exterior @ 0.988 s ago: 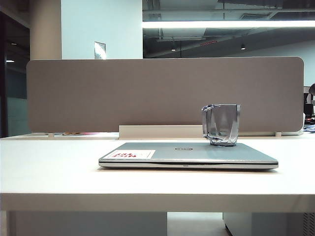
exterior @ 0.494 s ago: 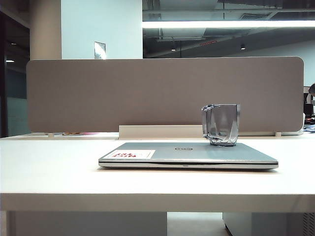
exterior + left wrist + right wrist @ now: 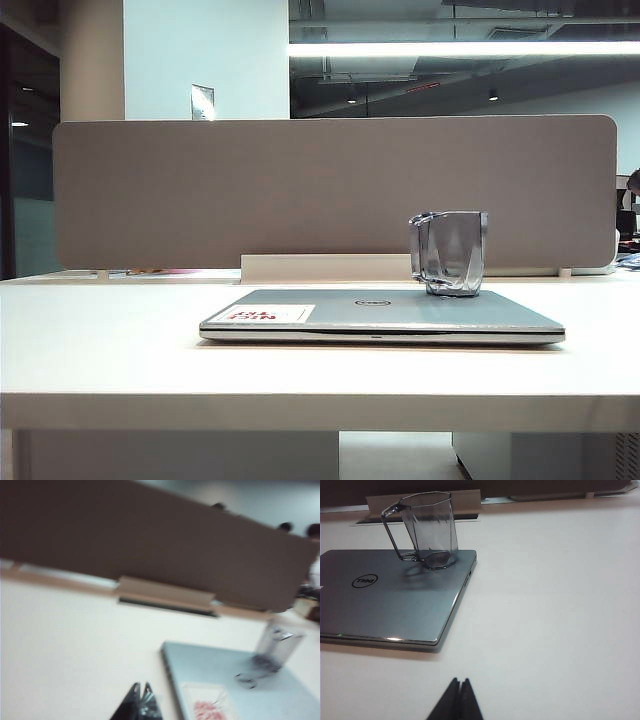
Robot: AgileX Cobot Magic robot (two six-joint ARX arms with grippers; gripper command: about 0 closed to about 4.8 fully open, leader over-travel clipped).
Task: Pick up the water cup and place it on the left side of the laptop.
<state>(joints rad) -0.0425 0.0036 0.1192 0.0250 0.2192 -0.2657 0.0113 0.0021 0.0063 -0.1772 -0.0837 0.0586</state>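
Note:
The water cup [image 3: 449, 252], a clear grey faceted mug with a loop handle, stands upright on the closed silver laptop [image 3: 380, 315], near its far right corner. In the right wrist view the water cup [image 3: 427, 529] sits on the laptop [image 3: 390, 600] beyond my right gripper [image 3: 459, 681], which is shut and empty over bare table. In the blurred left wrist view my left gripper [image 3: 141, 686] is shut and empty beside the laptop [image 3: 235, 680], with the water cup [image 3: 277, 647] on the lid's far side. Neither gripper shows in the exterior view.
A brown divider panel [image 3: 335, 190] runs along the back of the white table [image 3: 110, 340], with a low beige cable box [image 3: 325, 267] at its foot. A white sticker with red lettering [image 3: 270, 314] lies on the laptop lid.
The cup and the laptop have not moved in the exterior view. No arm has come into that view.

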